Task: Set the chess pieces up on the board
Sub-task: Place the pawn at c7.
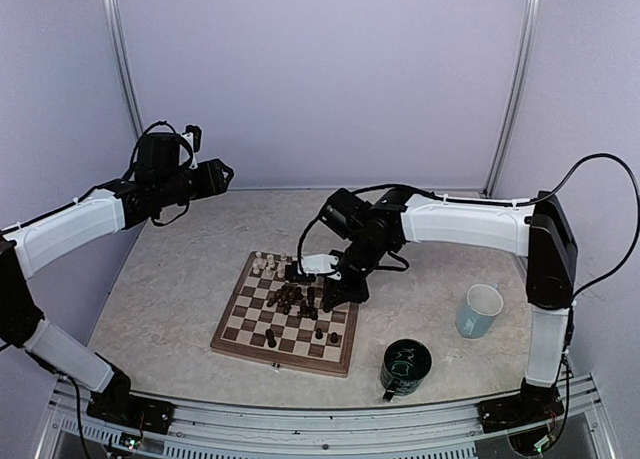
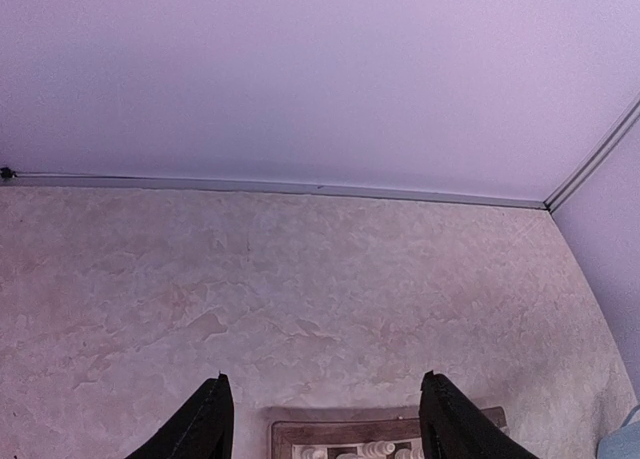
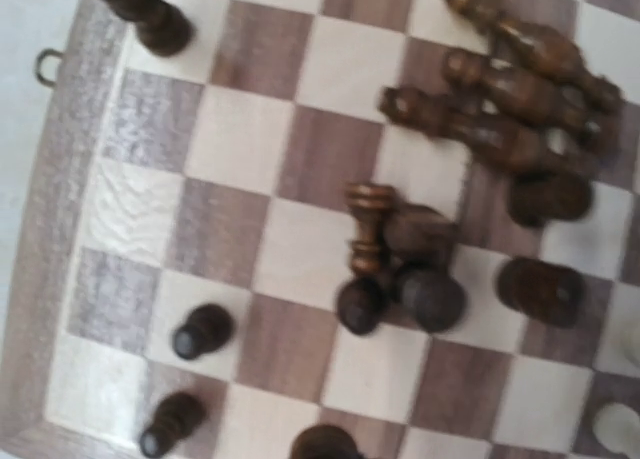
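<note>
Dark mug (image 1: 405, 367), blue mug (image 1: 480, 311) right of board (image 1: 250, 347).

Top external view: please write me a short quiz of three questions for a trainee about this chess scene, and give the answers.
1. True or false: all the dark chess pieces stand upright on the board.
2. Which gripper is over the board? A: left gripper. B: right gripper. C: neither.
3. How many mugs stand to the right of the board?

Key
1. False: several dark chess pieces lie in a heap.
2. B. The left gripper hangs open, away from the board.
3. Two.
</note>
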Action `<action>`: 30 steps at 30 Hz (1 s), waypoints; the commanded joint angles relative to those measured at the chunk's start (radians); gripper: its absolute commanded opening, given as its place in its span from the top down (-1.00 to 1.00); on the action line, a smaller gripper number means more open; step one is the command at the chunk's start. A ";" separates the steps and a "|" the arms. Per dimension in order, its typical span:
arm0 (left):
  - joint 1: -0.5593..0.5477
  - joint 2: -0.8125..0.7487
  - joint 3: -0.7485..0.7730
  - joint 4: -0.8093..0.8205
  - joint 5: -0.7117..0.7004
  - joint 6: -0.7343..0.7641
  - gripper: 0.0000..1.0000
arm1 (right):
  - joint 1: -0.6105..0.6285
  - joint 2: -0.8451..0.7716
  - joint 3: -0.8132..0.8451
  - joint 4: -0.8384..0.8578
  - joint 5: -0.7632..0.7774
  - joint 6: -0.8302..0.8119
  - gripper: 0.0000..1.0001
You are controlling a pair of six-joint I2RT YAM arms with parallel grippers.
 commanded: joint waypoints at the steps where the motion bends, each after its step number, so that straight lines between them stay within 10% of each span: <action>1: 0.006 0.014 0.029 0.001 0.006 -0.003 -0.27 | 0.055 0.033 0.040 -0.008 -0.018 0.003 0.86; 30: 0.005 0.005 0.031 -0.001 0.012 -0.001 -0.28 | 0.148 0.234 0.216 -0.089 0.023 0.004 0.85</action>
